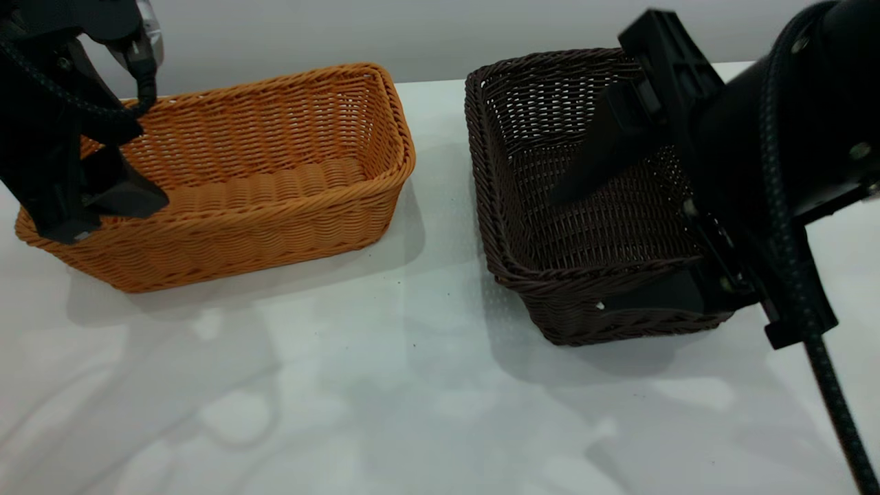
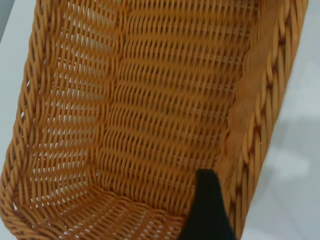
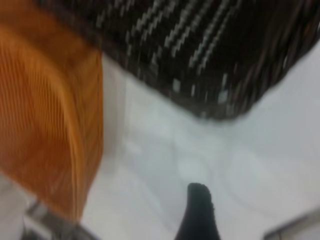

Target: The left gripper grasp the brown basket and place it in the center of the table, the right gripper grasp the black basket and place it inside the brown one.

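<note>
the brown basket (image 1: 261, 179) sits on the left side of the tabletop (image 1: 385, 385), well short of the middle, and the black basket (image 1: 550, 206) stands beside it on the right with a strip of bare tabletop between them — the two are not touching.

your left hand (image 1: 103, 196) is at the brown basket's left end. in the left wrist view one dark finger (image 2: 207, 210) hangs inside the basket (image 2: 150, 115), close against the inner face of its wall just under the braided rim. the other finger is not visible there, so you cannot tell whether this hand is clenched on the rim or released.

your right hand (image 1: 632, 227) is at the black basket's near right corner. one finger (image 1: 605, 151) reaches over the inside of the basket, while the other (image 1: 653, 295) hovers high above the table in front of the near wall — the hand is still above the basket, with a wide gap between the fingers, so the hand looks released rather than clenched. the black basket seems to rest flat on the tabletop.
</note>
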Controlling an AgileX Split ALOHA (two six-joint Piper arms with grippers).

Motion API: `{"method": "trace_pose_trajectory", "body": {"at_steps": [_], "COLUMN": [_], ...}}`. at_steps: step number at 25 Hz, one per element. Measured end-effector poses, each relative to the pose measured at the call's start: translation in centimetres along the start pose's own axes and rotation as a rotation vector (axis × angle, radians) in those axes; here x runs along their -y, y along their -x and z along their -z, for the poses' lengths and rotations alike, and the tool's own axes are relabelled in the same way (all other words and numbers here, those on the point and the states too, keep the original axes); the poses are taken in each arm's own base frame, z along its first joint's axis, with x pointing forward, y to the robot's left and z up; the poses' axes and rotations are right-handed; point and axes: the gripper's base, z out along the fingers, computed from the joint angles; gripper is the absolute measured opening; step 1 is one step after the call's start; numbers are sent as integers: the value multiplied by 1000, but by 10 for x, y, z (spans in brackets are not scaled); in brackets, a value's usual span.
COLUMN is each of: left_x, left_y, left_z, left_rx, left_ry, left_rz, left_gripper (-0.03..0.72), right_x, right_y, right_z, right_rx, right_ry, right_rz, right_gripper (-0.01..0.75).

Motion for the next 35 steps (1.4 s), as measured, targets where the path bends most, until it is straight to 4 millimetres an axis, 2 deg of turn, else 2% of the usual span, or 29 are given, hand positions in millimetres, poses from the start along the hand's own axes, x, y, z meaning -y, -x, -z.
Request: {"method": "trace_pose_trajectory", "body": {"at_steps": [5, 15, 25, 35], "left_x": [1, 1, 1, 1], "left_y": [1, 1, 1, 2], "left_z": [0, 0, 0, 0], "left_rx": [3, 4, 4, 4], "left_ry": [-1, -1, -2, -5], "left_rz": [-3, 16, 22, 55], "left_gripper": [478, 478, 477, 477], "right_x": [2, -1, 10, 1], "right_y": [8, 20, 28, 33], "right_z": [-9, -12, -31, -52], "right_rx": [58, 177, 192, 199], "right_ry": [-10, 50, -34, -61], "right_rz": [-79, -155, -170, -166], "right_gripper": [524, 510, 507, 507]}}
